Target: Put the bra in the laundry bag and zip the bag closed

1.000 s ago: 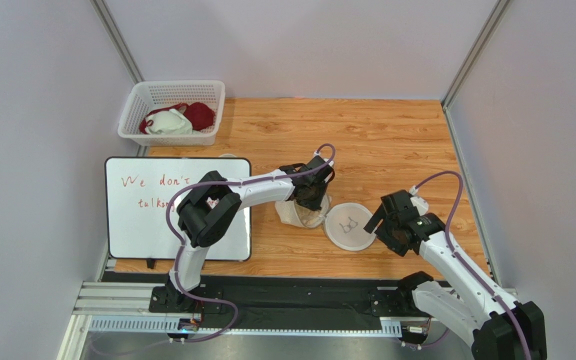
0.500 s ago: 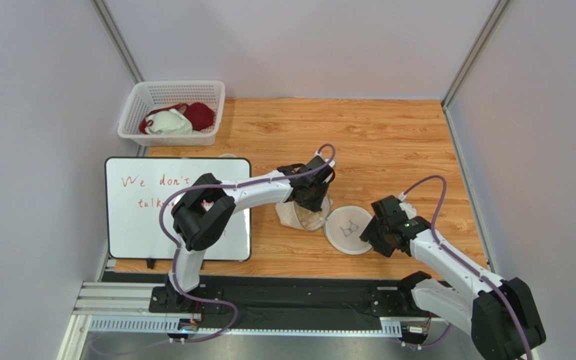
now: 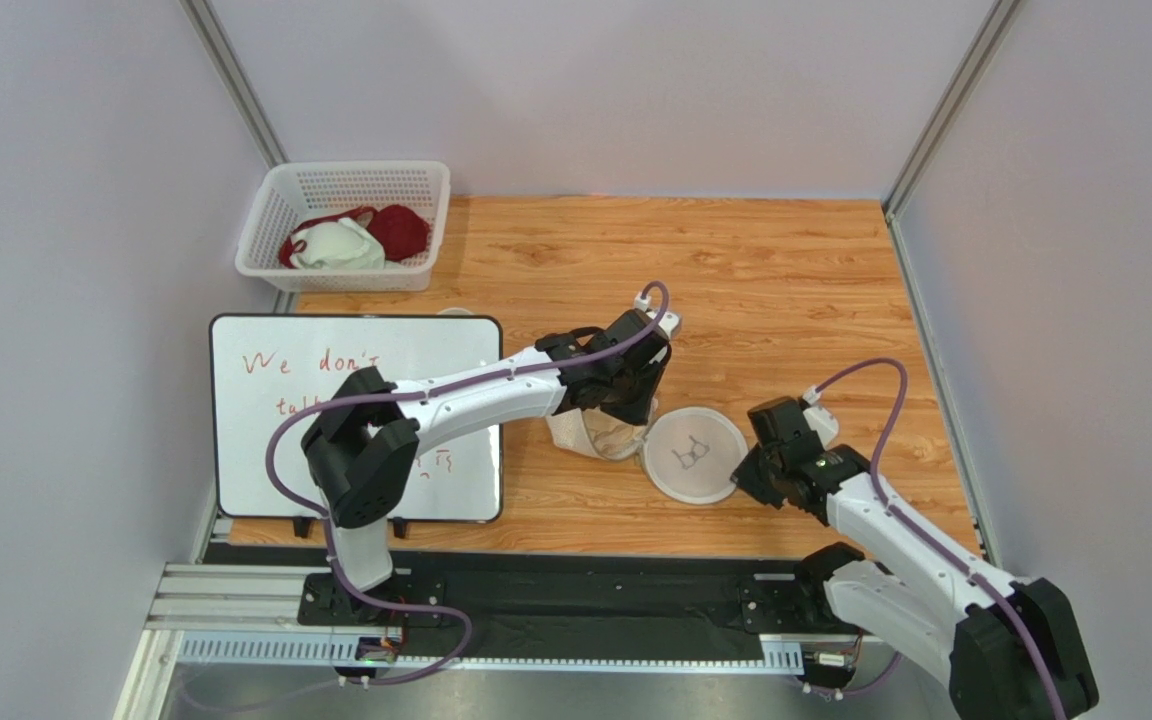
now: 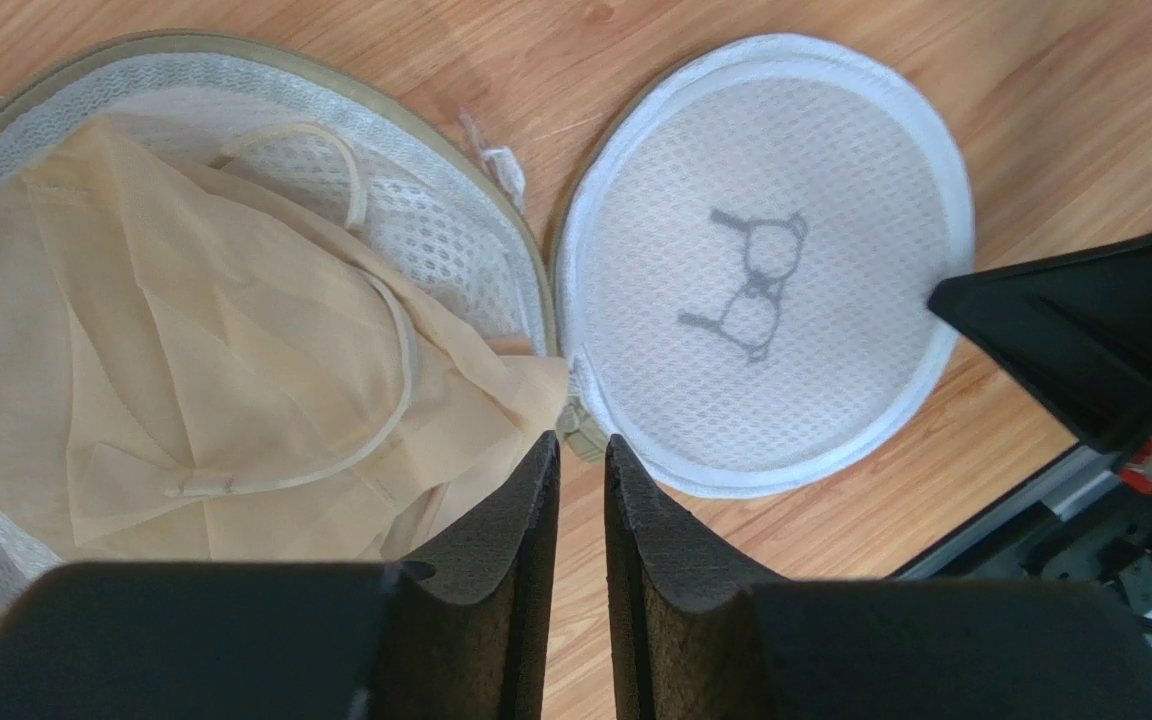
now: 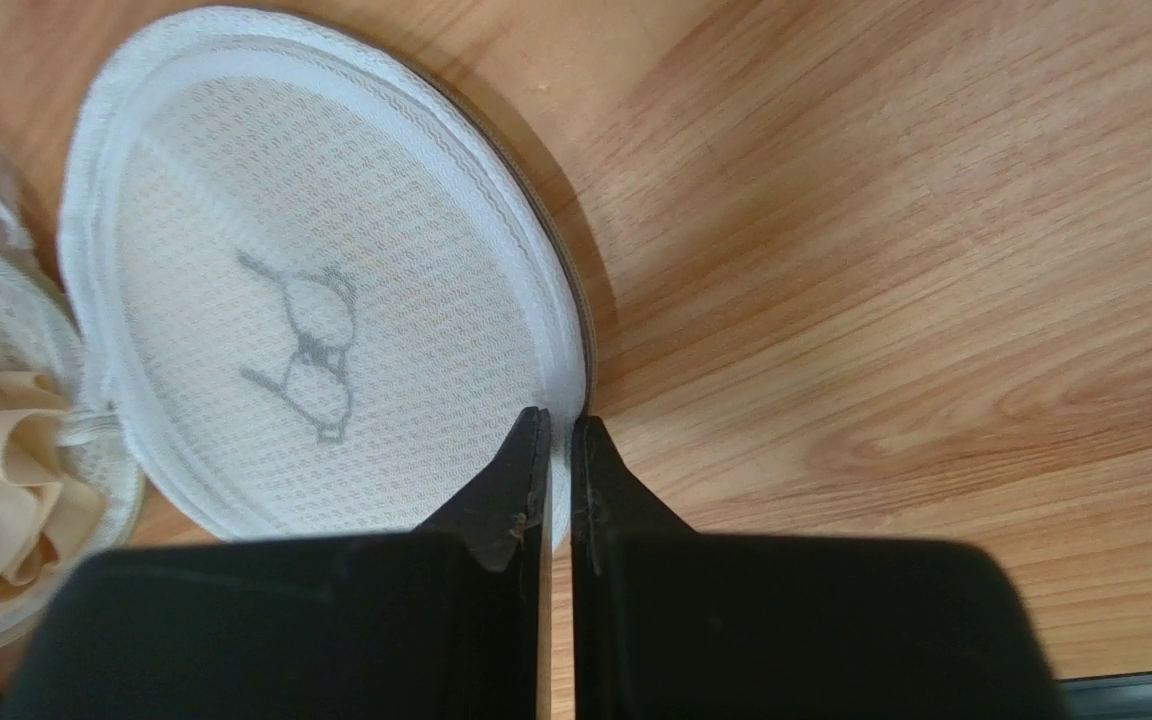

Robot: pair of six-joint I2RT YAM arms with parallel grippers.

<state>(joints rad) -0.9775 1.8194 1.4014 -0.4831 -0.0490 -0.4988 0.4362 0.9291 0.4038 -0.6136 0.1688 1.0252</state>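
The deep body and flat round lid of the off-white mesh laundry bag (image 4: 838, 195) lie open side by side on the wooden plank tabletop (image 3: 778, 285). The soft pale beige padded bra (image 4: 207, 375) sits crumpled in the body to the left of the left hand (image 4: 579, 450), whose jaws stand slightly apart with nothing between them, just short of the joint between body and lid. The lid to that hand's right bears a small black bra drawing (image 4: 748, 285); the right hand (image 5: 560, 428) is pinched together on its rim. Well to the left of the left hand lies a white dry-erase board (image 3: 282, 435) with red handwriting reading "We don't"; the next line starts "tal" and is cut off by the arm. Farther off, a white plastic lattice basket (image 3: 259, 240) holds a dark red garment (image 3: 402, 228) and a white garment (image 3: 334, 245). Pale grey panel walls (image 3: 612, 90) enclose the tabletop.
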